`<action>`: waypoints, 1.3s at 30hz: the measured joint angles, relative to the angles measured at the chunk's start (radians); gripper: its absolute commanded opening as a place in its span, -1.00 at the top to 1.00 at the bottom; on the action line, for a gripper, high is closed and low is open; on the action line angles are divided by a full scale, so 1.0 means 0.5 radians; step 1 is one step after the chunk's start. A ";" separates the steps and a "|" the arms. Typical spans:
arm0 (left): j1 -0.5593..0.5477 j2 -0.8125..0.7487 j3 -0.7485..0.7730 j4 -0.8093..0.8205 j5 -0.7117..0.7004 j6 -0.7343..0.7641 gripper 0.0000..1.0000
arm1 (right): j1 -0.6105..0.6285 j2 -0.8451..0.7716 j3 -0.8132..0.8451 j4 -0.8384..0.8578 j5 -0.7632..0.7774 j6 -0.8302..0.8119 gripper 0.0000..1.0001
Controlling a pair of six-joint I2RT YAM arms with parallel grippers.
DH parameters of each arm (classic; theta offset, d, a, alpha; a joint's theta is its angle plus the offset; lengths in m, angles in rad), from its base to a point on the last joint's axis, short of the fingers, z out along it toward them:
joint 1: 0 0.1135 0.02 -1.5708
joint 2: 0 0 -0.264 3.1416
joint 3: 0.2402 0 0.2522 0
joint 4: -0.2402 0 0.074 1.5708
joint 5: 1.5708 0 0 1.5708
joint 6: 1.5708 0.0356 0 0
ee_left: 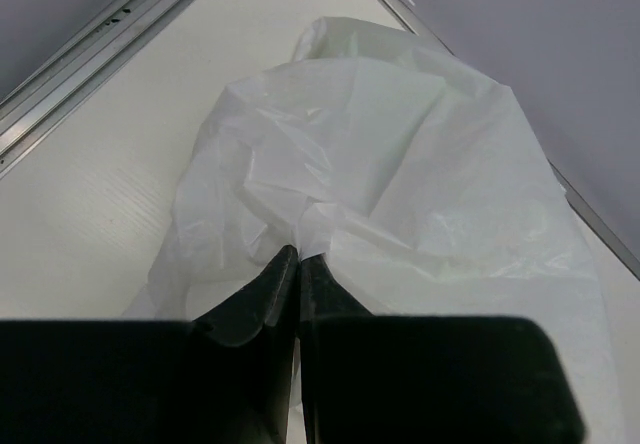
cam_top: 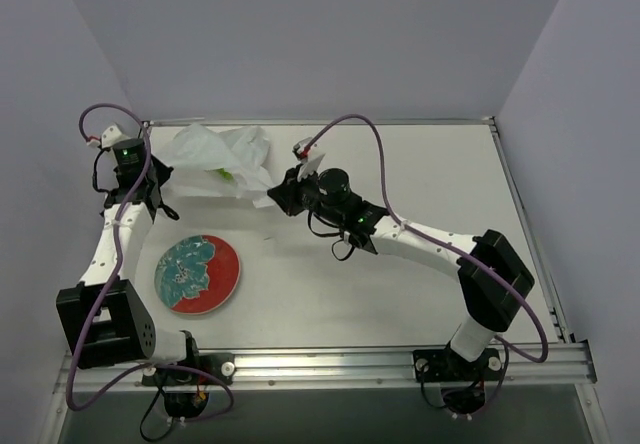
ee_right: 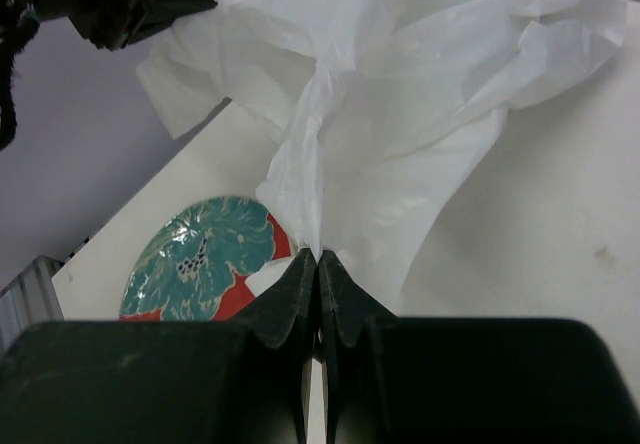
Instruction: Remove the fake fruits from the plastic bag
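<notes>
The large, thin, white translucent plastic bag (cam_top: 220, 156) lay crumpled at the far left of the pale desk (cam_top: 420, 174), and both arms had hold of it. The left hand (ee_left: 298, 256) was closed, its two black fingers pinching a fold of the wrinkled film at the bag's near-left side. The right hand (ee_right: 318, 256) was likewise clamped shut on a drawn-up peak of film at the bag's right edge, so that the plastic rose in a taut ridge from its fingertips. The fake fruits (cam_top: 222, 174) showed only as a small bright green patch through the film near the middle of the bag in the overhead view. Which of them it was could not be told, and neither wrist camera showed any green at all. The round red-rimmed plate with a teal pattern (cam_top: 197, 274) sat nearer the arm bases, well apart from the bag, and carried nothing. No fruit lay on the desk or on the plate, so the task looked to be at its start. The bag was gripped on two sides, but it probably had yet to be opened or tipped, and every fruit remained to be brought out.
</notes>
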 measured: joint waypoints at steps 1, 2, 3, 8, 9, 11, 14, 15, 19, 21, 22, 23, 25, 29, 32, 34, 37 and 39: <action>0.006 0.001 0.000 -0.010 0.002 0.005 0.95 | 0.016 -0.010 -0.050 0.003 0.010 0.021 1.00; 0.012 0.008 -0.002 -0.023 0.004 0.008 0.95 | 0.041 -0.018 -0.103 0.011 0.020 0.043 1.00; 0.017 0.018 -0.005 -0.037 0.009 0.009 0.95 | 0.075 -0.026 -0.159 0.014 0.034 0.060 1.00; 0.025 0.045 -0.027 -0.107 0.089 0.002 0.95 | 0.288 -0.043 -0.334 0.001 0.102 0.122 1.00; 0.025 0.036 -0.027 -0.113 0.108 0.002 0.95 | 0.334 -0.065 -0.376 -0.003 0.127 0.127 1.00; 0.025 -0.001 -0.039 -0.122 0.149 0.000 0.95 | 0.423 -0.150 -0.469 -0.024 0.172 0.138 1.00; 0.025 -0.136 -0.110 -0.118 0.195 -0.015 0.95 | 0.555 -0.333 -0.570 -0.078 0.262 0.143 0.68; 0.025 -0.189 -0.140 -0.120 0.208 -0.025 0.95 | 0.587 -0.394 -0.578 -0.101 0.290 0.152 0.32; 0.025 -0.333 -0.242 -0.099 0.282 -0.082 0.95 | 0.587 -0.554 -0.509 -0.230 0.389 0.126 -0.78; 0.025 -0.359 -0.300 -0.078 0.320 -0.108 0.95 | 0.461 -0.566 -0.440 -0.296 0.370 0.117 -0.85; 0.025 -0.364 -0.327 -0.076 0.336 -0.117 0.95 | 0.343 -0.567 -0.411 -0.323 0.317 0.118 -0.85; 0.025 -0.364 -0.348 -0.078 0.355 -0.124 0.95 | 0.223 -0.566 -0.394 -0.340 0.275 0.131 -0.85; 0.025 -0.357 -0.363 -0.096 0.385 -0.140 0.95 | -0.018 -0.556 -0.368 -0.361 0.227 0.166 -0.85; 0.025 -0.362 -0.363 -0.090 0.451 -0.163 0.95 | -0.332 -0.330 -0.193 -0.333 0.284 0.303 -0.83; 0.025 -0.371 -0.363 -0.076 0.507 -0.182 0.95 | -0.405 0.058 0.091 -0.261 0.366 0.440 -0.83; 0.025 -0.381 -0.363 -0.069 0.529 -0.195 0.95 | -0.446 0.305 0.230 -0.187 0.413 0.584 -0.83; 0.025 -0.412 -0.363 -0.061 0.552 -0.204 0.95 | -0.500 0.620 0.367 -0.113 0.447 0.828 -0.84; 0.025 -0.434 -0.363 -0.050 0.570 -0.212 0.95 | -0.539 0.836 0.491 -0.077 0.468 0.992 -0.85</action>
